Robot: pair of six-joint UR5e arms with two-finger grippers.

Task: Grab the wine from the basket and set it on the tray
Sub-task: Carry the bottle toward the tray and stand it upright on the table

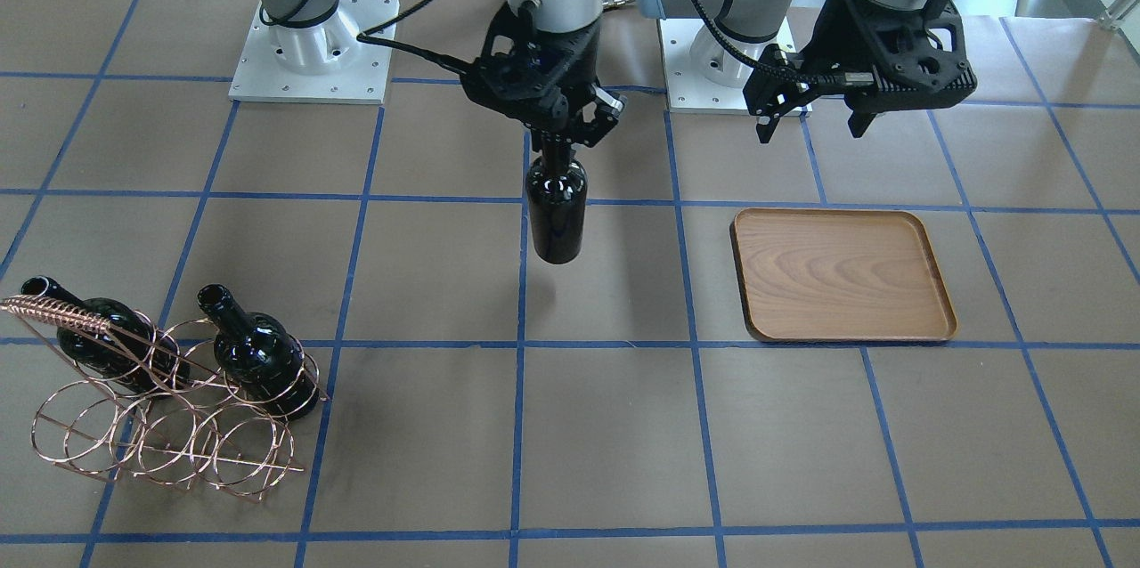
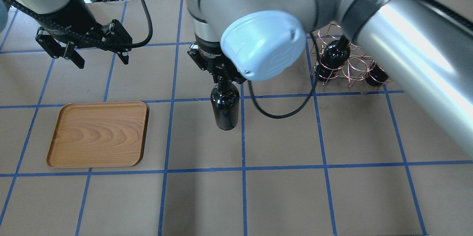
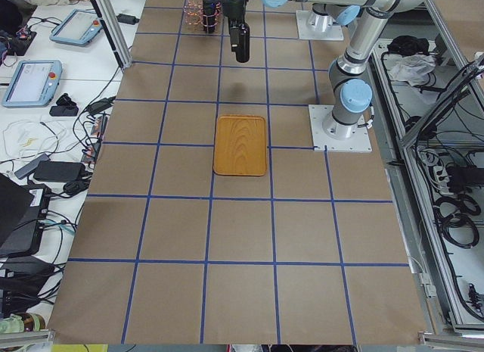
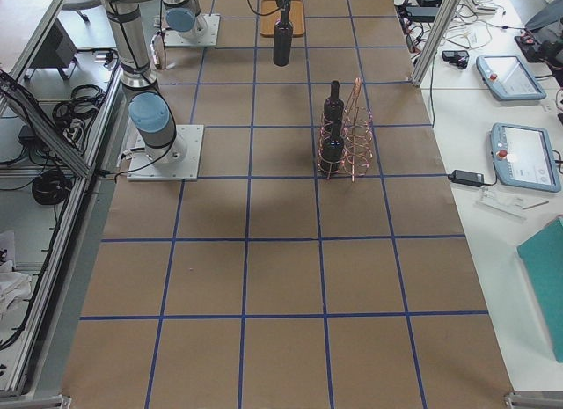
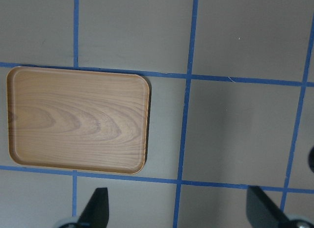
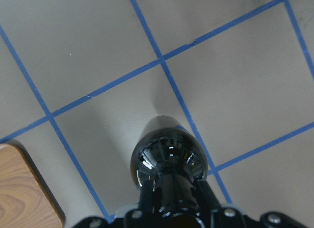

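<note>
My right gripper (image 1: 557, 145) is shut on the neck of a black wine bottle (image 1: 556, 216) and holds it upright above the middle of the table. It also shows in the overhead view (image 2: 224, 110) and the right wrist view (image 6: 169, 159). The wooden tray (image 1: 842, 274) lies flat and bare to the bottle's side, also seen in the left wrist view (image 5: 78, 120). My left gripper (image 1: 810, 118) is open and empty, hovering behind the tray. The copper wire basket (image 1: 160, 408) stands on the table on my right side and holds two more bottles (image 1: 258, 363).
The table is brown paper with a blue tape grid. Both arm bases (image 1: 312, 52) stand on white plates at the robot's edge. My right arm's elbow (image 2: 264, 43) hides part of the overhead view.
</note>
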